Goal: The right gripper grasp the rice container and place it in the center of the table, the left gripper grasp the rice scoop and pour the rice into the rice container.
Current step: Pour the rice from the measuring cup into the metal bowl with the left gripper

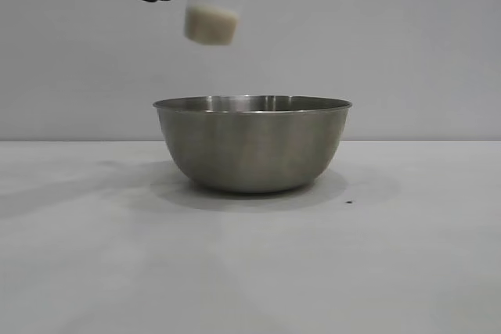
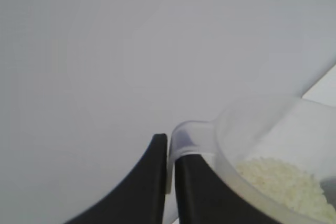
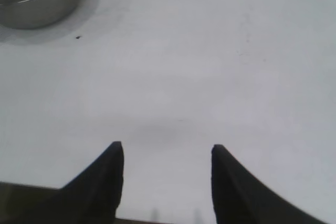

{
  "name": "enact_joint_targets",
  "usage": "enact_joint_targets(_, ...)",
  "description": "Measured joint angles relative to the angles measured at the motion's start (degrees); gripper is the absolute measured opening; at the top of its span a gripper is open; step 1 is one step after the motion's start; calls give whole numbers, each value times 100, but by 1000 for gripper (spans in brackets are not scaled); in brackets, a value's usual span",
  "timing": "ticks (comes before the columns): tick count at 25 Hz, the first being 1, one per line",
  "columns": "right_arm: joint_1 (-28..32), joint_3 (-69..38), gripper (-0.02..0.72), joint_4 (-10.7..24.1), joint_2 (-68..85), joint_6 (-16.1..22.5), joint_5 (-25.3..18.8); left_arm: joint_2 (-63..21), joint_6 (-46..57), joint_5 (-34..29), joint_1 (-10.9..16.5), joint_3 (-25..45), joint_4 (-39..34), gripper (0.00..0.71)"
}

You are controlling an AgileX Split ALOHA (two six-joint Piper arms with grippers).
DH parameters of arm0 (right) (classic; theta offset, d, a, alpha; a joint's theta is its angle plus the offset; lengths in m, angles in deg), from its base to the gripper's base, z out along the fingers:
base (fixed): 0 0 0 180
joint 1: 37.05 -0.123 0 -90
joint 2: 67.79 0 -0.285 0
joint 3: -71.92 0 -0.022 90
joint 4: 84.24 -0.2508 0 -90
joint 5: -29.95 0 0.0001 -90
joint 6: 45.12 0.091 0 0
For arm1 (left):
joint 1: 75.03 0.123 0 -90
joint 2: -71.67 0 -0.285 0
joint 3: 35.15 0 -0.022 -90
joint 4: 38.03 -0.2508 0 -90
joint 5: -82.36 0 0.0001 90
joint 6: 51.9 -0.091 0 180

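The left end effector (image 2: 169,145) is clamped on the handle tab of the rice scoop (image 1: 211,21), held aloft above the left rim of the rice container (image 1: 252,145). The scoop is light, thin plastic; the tab is the proper grip point, since the cup wall would likely flex. The rice (image 2: 283,184) is loose and will probably shift readily on tilting. The steel container looks rigid, smooth and likely slippery; it stands centrally on the bench (image 1: 250,271). The right end effector (image 3: 167,153) waits well apart, fingers spread, holding nothing.
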Motion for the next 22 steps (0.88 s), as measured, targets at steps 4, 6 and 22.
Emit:
enact_joint_targets(4,0,0,328,0,0,0,0,136,-662,-55,-112,-38,-53,0)
enact_joint_targets(6,0,0,328,0,0,0,0,187,-940,-68,-119,-38,-105,0)
enact_joint_targets(22,0,0,328,0,0,0,0,218,-2872,264,-253,-64,-168,0)
